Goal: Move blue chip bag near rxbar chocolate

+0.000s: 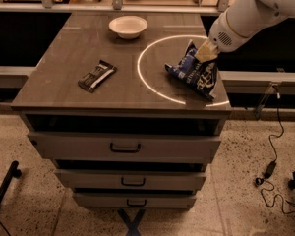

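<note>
The blue chip bag [194, 73], crinkled dark-blue foil with white lettering, sits at the right side of the cabinet top [69, 58], tilted up on its lower edge inside a lit white ring. My gripper [203, 53] comes in from the upper right on a white arm and is shut on the bag's top edge. The rxbar chocolate [96, 75], a small dark bar with a white stripe, lies flat at the left of the top, well apart from the bag.
A white bowl [128, 26] stands at the back middle of the top. The cabinet has several drawers [124, 147] below. The bag is close to the right edge. A cable [271, 166] lies on the floor at the right.
</note>
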Robot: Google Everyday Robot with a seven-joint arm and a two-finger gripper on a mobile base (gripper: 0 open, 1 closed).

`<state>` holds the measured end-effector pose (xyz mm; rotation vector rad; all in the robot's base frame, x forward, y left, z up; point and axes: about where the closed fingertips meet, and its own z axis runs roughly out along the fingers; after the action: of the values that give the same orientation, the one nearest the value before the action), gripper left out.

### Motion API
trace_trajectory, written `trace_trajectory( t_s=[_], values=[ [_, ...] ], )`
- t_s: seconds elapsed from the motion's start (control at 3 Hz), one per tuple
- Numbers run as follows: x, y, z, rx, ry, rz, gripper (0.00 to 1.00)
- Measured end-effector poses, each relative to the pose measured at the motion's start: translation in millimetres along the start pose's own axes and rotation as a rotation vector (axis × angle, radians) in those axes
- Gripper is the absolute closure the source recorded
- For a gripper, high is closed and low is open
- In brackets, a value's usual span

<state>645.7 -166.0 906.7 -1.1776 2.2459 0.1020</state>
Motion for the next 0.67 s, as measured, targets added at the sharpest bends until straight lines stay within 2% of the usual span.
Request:
trace_trajectory(
  t_s=[0.33, 0.67],
  values=[
    [-0.3, 1.0, 1.8, -0.003, 0.001, -0.001, 1.0],
    [-1.9, 0.7, -0.5, -0.004, -0.012, 0.001, 1.0]
  ],
)
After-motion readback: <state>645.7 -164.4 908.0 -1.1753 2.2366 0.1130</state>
